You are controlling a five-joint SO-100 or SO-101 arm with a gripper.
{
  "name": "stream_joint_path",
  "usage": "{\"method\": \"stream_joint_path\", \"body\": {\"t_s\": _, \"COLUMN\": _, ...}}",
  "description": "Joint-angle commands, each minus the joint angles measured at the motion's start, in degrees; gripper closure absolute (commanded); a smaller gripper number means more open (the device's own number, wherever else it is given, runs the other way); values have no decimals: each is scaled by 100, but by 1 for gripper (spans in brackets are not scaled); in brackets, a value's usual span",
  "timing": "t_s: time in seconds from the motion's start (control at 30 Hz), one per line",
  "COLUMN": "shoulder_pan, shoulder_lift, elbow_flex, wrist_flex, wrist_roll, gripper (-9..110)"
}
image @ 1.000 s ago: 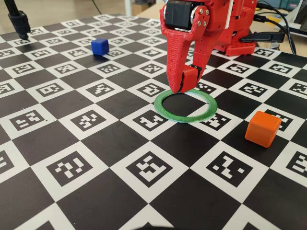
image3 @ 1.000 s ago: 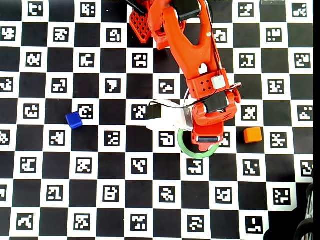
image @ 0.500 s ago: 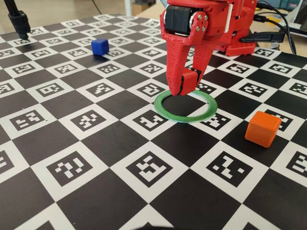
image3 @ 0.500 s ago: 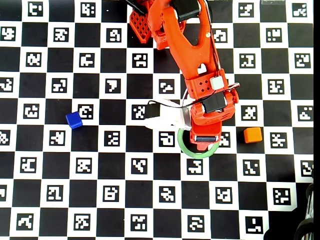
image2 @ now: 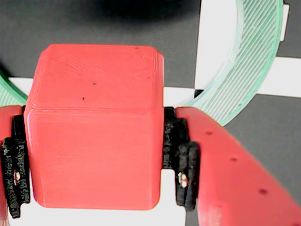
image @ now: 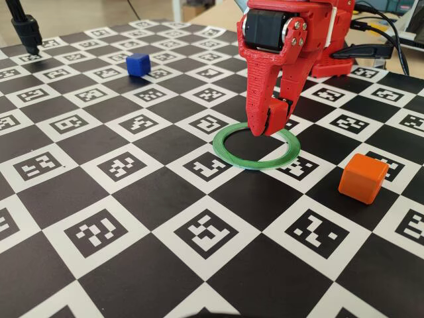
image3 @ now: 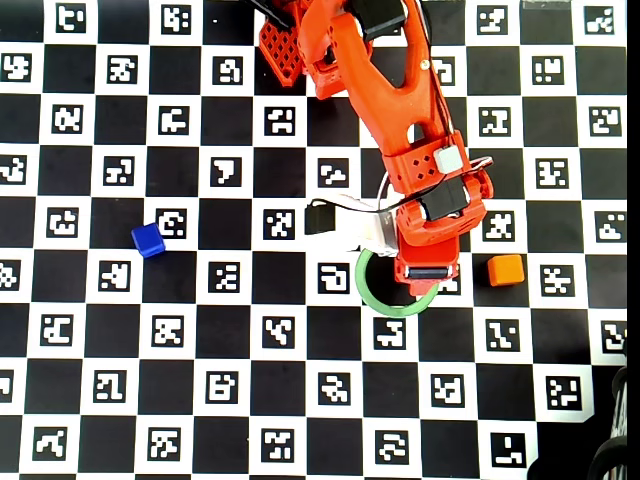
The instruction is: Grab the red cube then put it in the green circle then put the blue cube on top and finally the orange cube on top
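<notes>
Checkerboard table with printed markers; hand clamps the red cube over the green circle, cables lying behind it.

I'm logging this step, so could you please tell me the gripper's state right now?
Gripper: closed on the red cube, above the green circle.

No readable text

The board carries only black-and-white square code markers, not letters or numbers; cubes and arm show no labels.
</notes>
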Motion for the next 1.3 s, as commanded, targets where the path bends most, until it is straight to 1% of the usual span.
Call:
{"method": "stream_joint_path", "body": {"t_s": 0.0, "shoulder_pan": 79, "shoulder_lift": 132, "elbow_flex": -62, "wrist_flex": -44, "wrist_roll": -70, "gripper": 90}}
{"method": "stream_joint_path", "body": {"t_s": 0.8, "shoulder_pan": 193, "shoulder_lift": -105, "elbow_flex": 299, "wrist_flex": -598, "wrist_roll": -123, "gripper": 91}}
{"method": "stream_joint_path", "body": {"t_s": 1.27, "shoulder_pan": 264, "shoulder_lift": -255, "elbow_flex": 123, "wrist_flex": -545, "wrist_roll": -114, "gripper": 90}}
